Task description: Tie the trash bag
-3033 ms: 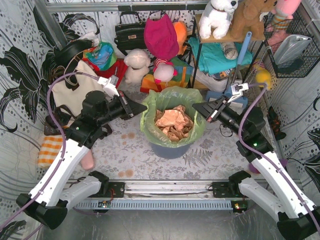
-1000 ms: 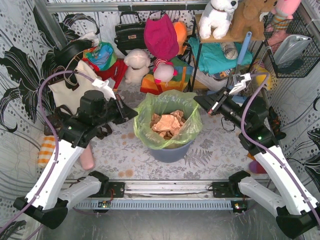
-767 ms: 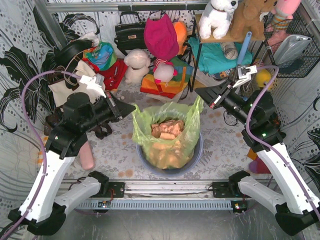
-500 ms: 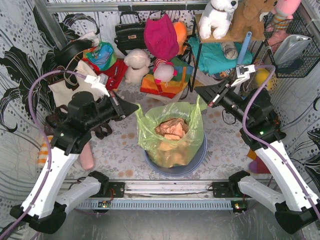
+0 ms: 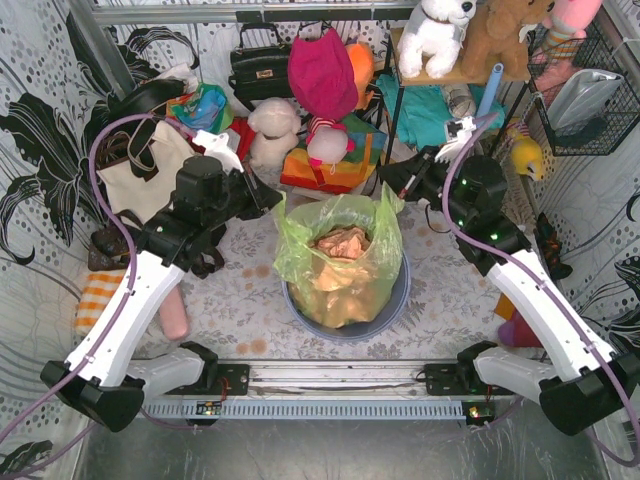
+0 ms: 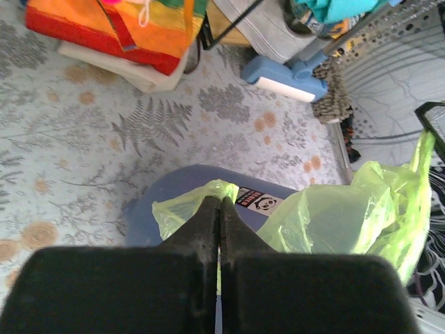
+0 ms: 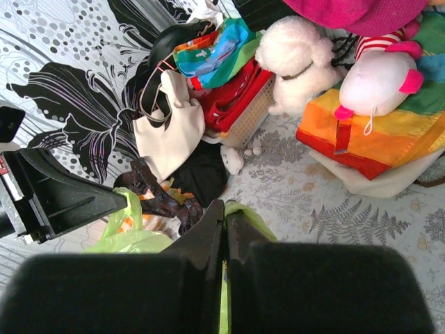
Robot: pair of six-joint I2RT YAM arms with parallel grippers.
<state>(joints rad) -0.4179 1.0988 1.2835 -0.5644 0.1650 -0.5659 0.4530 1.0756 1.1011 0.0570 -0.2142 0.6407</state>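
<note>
The trash bag [image 5: 340,265] stood in the round bin [image 5: 392,303], on the table [image 5: 235,290] between the two arms, with its mouth drawn upward. The left gripper [image 5: 274,207] was pinched tight on the bag's left rim and the right gripper [image 5: 386,186] on its right rim, both at the far side. Earlier, that rim had lain folded over the bin.

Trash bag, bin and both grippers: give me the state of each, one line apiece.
trash bag: untied, mouth open, paper scraps inside, rim held up on two sides.
bin: upright, the bag's lower part sitting in it.
left gripper: shut on the bag's rim.
right gripper: shut on the opposite rim.
</note>
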